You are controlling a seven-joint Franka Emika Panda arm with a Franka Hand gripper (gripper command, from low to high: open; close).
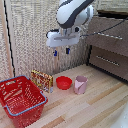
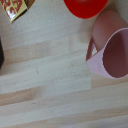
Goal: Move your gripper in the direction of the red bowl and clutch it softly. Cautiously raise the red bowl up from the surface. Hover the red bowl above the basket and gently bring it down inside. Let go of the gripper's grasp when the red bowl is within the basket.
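Exterior view: on the wooden worktop [image 1: 100, 100], the glossy red bowl [image 1: 63, 82] sits between a yellow-red box [image 1: 42, 79] and a pink cup [image 1: 80, 85]; the red basket [image 1: 20, 100] stands nearby. The gripper [image 1: 61, 51] hangs high, jaws parted, empty.

Wrist view: bowl [image 2: 85, 7] beside cup [image 2: 110, 52]; one jaw's tip seen at the left edge.

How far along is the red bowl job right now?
Nothing is done yet. The red bowl sits on the wooden floor beside the pink cup. The hand hangs high above it, open and empty. Left: descend, grasp, lift, carry to the basket, release.
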